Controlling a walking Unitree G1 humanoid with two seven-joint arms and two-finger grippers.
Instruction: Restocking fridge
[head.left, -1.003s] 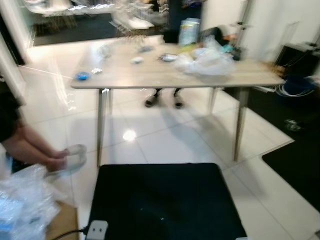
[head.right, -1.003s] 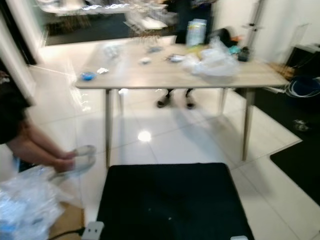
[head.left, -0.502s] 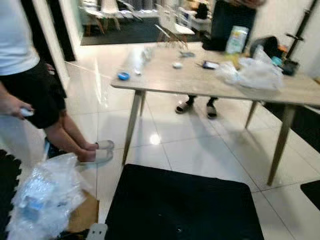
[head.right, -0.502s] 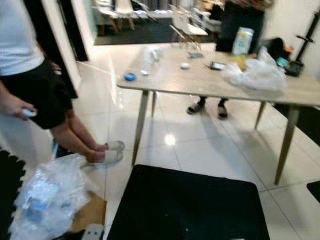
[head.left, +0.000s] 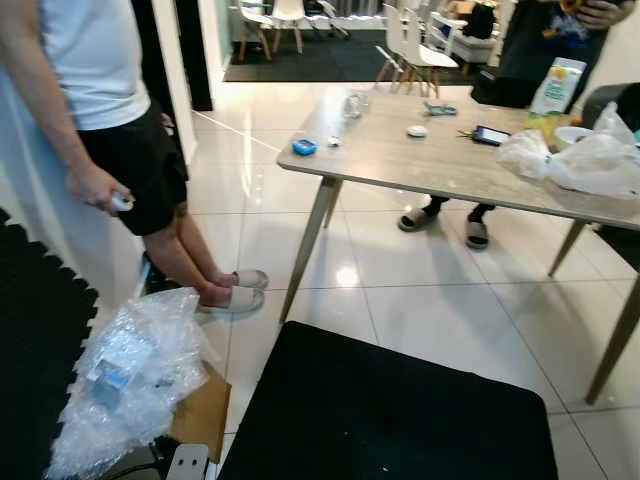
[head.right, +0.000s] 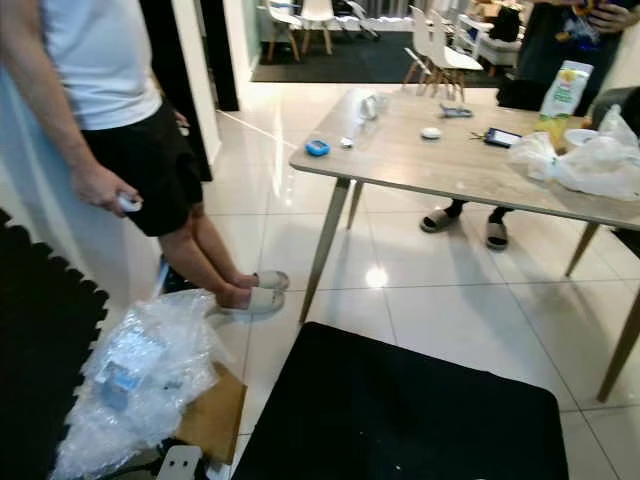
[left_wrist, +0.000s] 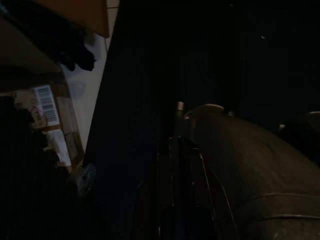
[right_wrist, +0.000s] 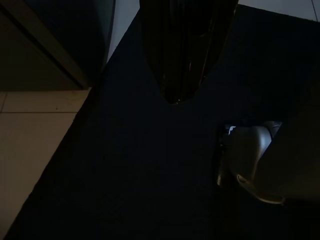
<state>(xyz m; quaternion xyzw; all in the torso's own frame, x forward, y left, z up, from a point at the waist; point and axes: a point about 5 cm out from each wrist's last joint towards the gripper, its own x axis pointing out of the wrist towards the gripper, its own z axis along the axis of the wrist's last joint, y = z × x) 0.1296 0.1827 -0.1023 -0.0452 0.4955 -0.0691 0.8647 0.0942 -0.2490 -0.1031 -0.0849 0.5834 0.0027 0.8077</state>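
A barcoded cardboard box (left_wrist: 47, 117) beside a black mat (left_wrist: 210, 55).

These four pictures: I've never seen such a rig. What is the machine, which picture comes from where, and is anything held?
A walking humanoid robot took them. The two bright pictures come from its head camera: a wooden table with a stand-up pouch, a phone and a plastic bag; a person stands on the left by a bubble-wrap bundle and a black mat. The two dark pictures come from wrist cameras. The right pincer hangs over the mat, seemingly empty. The left pincer is too dark to judge.
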